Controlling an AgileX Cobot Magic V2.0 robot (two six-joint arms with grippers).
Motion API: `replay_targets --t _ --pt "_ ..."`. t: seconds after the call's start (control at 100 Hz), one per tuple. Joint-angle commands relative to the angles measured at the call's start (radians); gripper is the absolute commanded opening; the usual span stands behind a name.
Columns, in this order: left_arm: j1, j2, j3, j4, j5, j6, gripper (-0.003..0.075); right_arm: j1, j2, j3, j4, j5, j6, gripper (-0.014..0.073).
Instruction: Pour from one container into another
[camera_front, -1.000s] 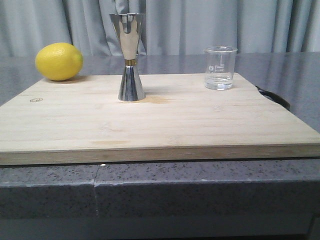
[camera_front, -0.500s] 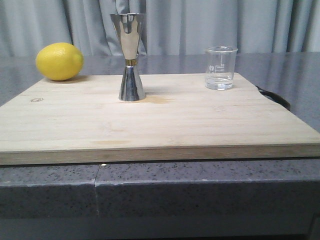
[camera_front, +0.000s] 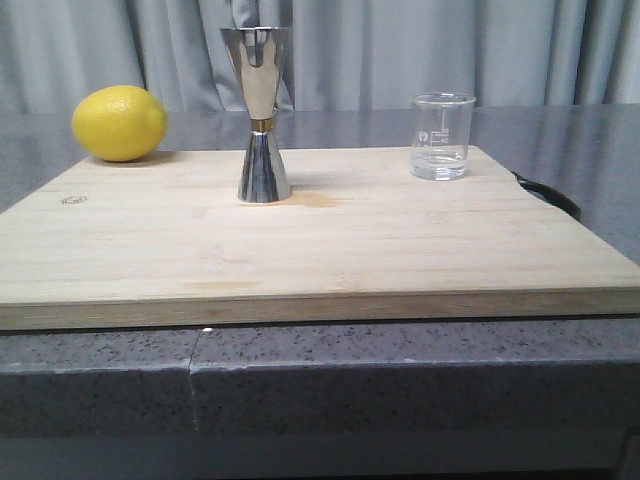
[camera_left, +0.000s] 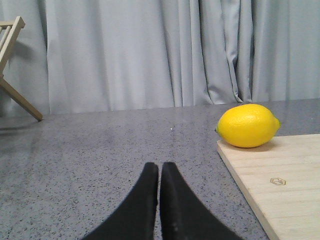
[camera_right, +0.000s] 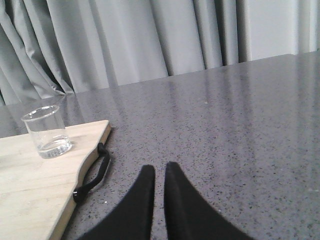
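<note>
The clear glass beaker (camera_front: 440, 137) stands upright at the back right of the wooden board (camera_front: 330, 250), with a little clear liquid in its bottom. It also shows in the right wrist view as the beaker (camera_right: 46, 132). The steel hourglass jigger (camera_front: 262, 115) stands upright at the board's back middle, to the beaker's left. My left gripper (camera_left: 160, 167) is shut and empty, low over the grey counter off the board's left side. My right gripper (camera_right: 160, 170) is shut with only a thin slit between its fingers, over the counter off the board's right side. Neither gripper shows in the front view.
A yellow lemon (camera_front: 119, 123) lies at the board's back left corner and also shows as the lemon (camera_left: 247, 125). A black strap loop (camera_right: 92, 175) hangs off the board's right edge. Grey curtains close the back. A wooden frame (camera_left: 12, 40) stands far left.
</note>
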Motion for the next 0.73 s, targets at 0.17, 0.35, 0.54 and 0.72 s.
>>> replay_targets --t 0.17,0.35,0.54,0.72 --pt "0.002 -0.027 0.013 -0.009 -0.081 -0.002 -0.0019 0.002 -0.017 0.027 0.034 -0.079 -0.050 0.0021" --pt "0.002 -0.027 0.013 -0.009 -0.081 -0.002 -0.0019 0.002 -0.017 0.027 0.036 -0.081 -0.050 0.0021" --pt "0.002 -0.027 0.013 -0.009 -0.081 -0.002 -0.0019 0.002 -0.017 0.027 0.036 -0.081 -0.050 0.0021" --pt "0.002 -0.027 0.013 -0.009 -0.081 -0.002 -0.0019 0.002 -0.017 0.027 0.036 -0.081 -0.050 0.0021"
